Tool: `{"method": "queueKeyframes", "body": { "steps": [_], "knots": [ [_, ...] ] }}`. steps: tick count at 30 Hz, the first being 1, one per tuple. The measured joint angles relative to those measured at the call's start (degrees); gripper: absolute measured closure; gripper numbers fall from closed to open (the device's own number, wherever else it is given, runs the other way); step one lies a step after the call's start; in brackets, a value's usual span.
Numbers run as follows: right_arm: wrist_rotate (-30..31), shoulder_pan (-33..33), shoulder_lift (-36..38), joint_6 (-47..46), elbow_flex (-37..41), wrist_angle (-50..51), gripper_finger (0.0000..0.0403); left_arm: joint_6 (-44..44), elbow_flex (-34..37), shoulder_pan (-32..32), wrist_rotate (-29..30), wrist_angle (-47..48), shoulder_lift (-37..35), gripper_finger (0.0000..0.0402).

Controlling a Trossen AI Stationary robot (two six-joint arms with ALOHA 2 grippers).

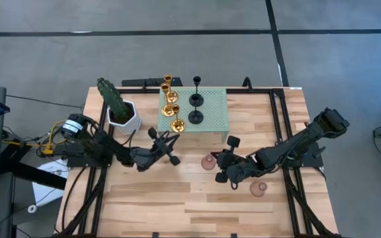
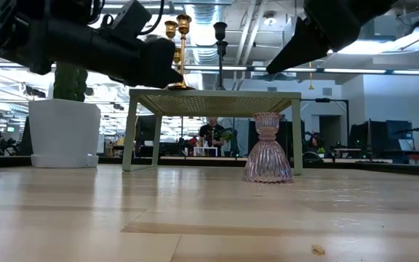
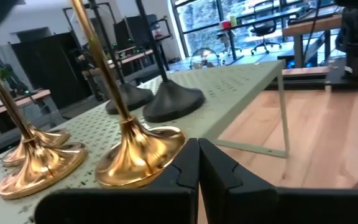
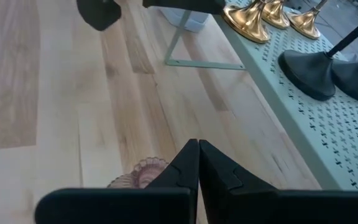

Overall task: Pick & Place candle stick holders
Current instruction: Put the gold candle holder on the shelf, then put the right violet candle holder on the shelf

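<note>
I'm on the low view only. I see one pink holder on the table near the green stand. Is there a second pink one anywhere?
Observer: Yes. A second pink holder sits on the table beside the right arm.
Operator: Is the right gripper open?
Observer: No. The right gripper is shut, fingers together, above the pink holder near the green stand.
Operator: And the left one?
Observer: The left gripper is shut too, close to the base of the nearest gold holder on the stand.
</note>
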State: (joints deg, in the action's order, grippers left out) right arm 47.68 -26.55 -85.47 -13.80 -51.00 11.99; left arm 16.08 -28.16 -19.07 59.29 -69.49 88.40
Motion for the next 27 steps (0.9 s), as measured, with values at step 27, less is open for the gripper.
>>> {"method": "queueKeyframes", "body": {
  "steps": [27],
  "knots": [
    [-0.17, 0.00, 0.02, -0.26, 0.00, -0.02, 0.0403, -1.11, 0.00, 4.34, -1.71, 0.94, -0.05, 0.0400]
  ]
}}
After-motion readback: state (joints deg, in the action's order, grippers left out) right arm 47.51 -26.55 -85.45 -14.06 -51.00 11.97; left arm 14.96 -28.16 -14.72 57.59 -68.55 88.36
